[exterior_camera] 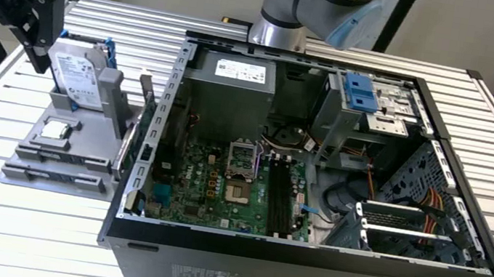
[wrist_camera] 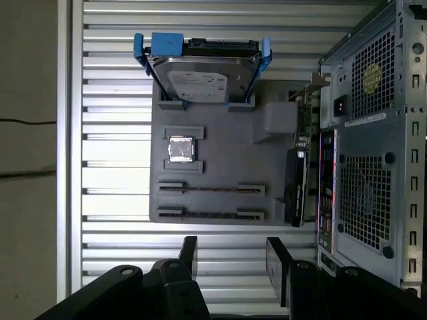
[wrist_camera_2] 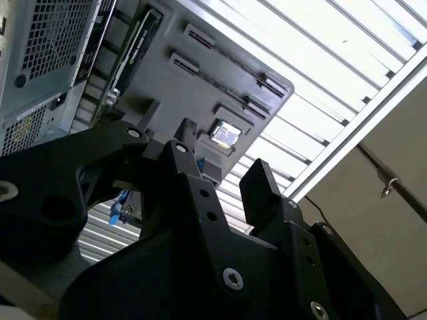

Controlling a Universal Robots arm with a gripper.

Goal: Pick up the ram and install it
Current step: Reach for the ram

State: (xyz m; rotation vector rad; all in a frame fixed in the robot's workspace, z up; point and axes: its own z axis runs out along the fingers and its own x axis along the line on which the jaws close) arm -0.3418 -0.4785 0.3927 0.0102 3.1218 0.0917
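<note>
- The gripper (wrist_camera: 231, 252) holds nothing; its fingers (wrist_camera: 189, 257) are spread wide with open air between them.
- Ahead of the fingertips lies the grey parts tray (wrist_camera: 220, 143). Its two long holders (wrist_camera: 210, 189), nearest the fingers, each hold a thin ram stick. The processor chip (wrist_camera: 180, 149) and hard drive (wrist_camera: 203, 77) sit farther out.
- The ram has yet to go into the motherboard's black slots (exterior_camera: 280, 195), well apart from the fingers.
- Risk: a half-latched stick could pass unnoticed.
- Risk: on a careless descent, the wide fingers might clip the expansion card (wrist_camera: 295, 180), which stands between the tray and the computer case (wrist_camera: 363, 133).
</note>
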